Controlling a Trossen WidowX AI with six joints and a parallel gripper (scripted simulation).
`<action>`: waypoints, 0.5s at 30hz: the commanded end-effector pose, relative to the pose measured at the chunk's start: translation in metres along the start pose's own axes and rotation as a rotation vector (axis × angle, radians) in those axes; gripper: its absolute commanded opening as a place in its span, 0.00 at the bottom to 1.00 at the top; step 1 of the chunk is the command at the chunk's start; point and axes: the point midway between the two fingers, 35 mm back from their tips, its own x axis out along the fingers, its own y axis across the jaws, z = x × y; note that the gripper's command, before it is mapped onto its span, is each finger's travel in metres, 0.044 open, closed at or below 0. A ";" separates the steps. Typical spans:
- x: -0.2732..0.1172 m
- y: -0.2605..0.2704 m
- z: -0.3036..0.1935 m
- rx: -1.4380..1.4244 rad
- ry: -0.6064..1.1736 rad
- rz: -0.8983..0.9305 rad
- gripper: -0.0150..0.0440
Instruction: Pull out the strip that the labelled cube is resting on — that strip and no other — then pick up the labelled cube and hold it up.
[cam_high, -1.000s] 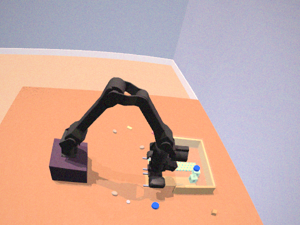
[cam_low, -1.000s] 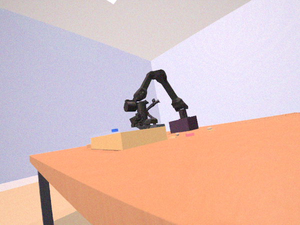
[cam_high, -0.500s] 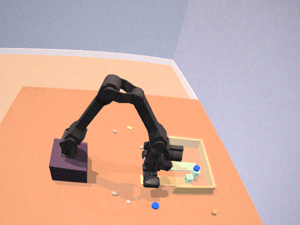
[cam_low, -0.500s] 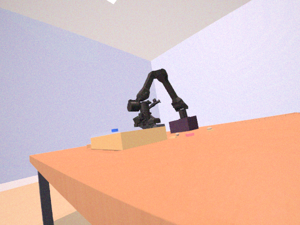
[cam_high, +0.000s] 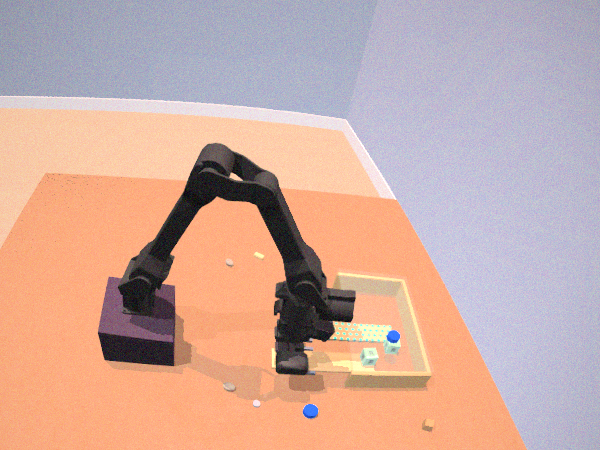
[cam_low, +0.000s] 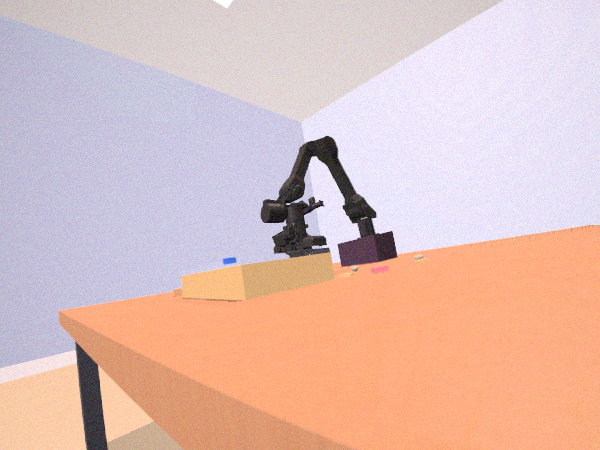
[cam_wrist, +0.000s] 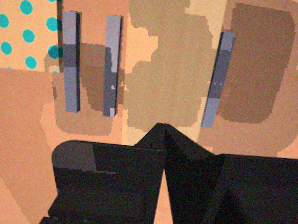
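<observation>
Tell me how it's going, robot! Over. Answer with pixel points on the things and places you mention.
Fingers shut, at the plain strip (cam_high: 330, 361) (cam_wrist: 170, 90). Strip sticking out of tray (cam_high: 416, 325) (cam_low: 287, 275). Two marked cubes (cam_high: 370, 357) inside, close together. Blue disc (cam_high: 393, 336) (cam_low: 229, 261) possibly in the way.

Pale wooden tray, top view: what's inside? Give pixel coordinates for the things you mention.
Inside the pale wooden tray (cam_high: 416, 327): dotted strip (cam_high: 362, 333), two pale-green cubes (cam_high: 370, 357) (cam_high: 392, 347), blue disc (cam_high: 393, 336) atop one. The black arm (cam_high: 300, 265) hides its left wall.

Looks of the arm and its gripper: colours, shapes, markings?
The arm is matte black, with chunky rounded joints and slimmer links. The gripper is black too, its fingers tapering to blunt points in the wrist view. No markings, sleeves or cables that I can make out.
</observation>
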 end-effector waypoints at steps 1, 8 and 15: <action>0.005 0.001 -0.013 -0.006 0.025 0.003 0.25; 0.005 0.001 -0.023 -0.006 0.026 0.003 0.25; 0.005 0.001 -0.035 -0.006 0.028 0.003 0.25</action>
